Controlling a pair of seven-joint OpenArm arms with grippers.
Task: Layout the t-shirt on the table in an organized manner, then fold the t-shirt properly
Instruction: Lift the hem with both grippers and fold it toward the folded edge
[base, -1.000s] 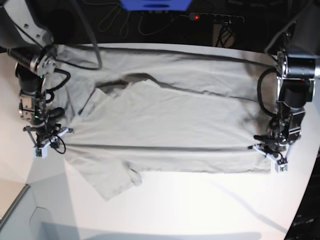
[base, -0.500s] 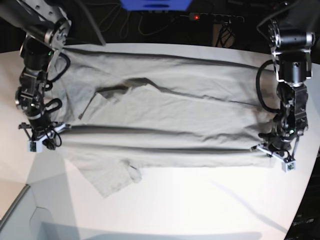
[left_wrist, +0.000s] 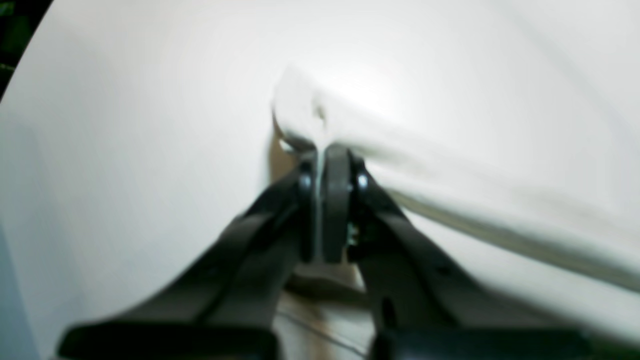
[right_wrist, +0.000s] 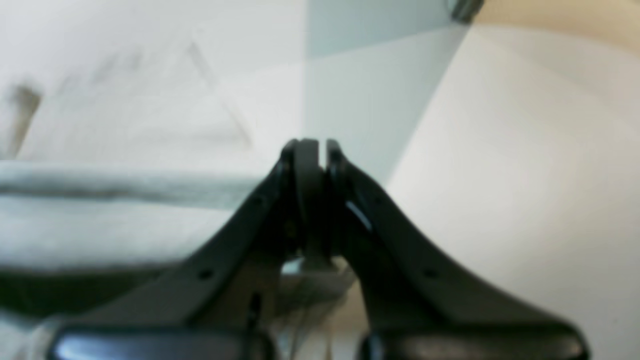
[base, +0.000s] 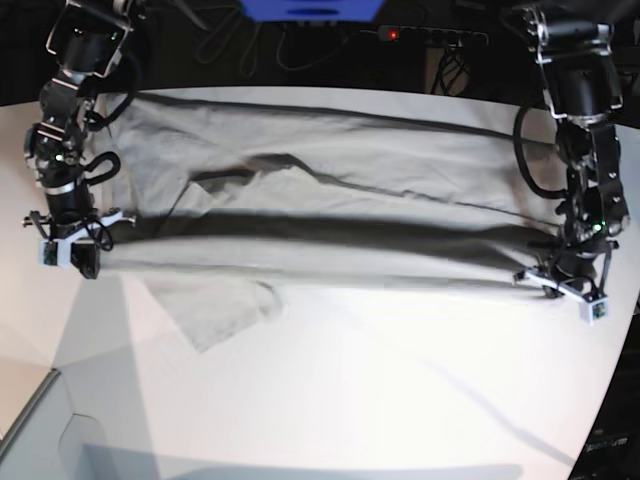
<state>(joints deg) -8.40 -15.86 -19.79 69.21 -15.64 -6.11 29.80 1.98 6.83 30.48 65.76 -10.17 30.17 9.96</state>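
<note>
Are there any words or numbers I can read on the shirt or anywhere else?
None can be read.
The t-shirt is plain, with no print showing.
The table has no writing on it.
The blue thing at the back edge shows no readable label.
Both wrist views are too blurred to read anything.

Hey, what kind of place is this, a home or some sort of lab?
Probably a robotics lab or workshop: two robot arms work a t-shirt on a bare white table, with a power strip and loose cables behind it.
</note>
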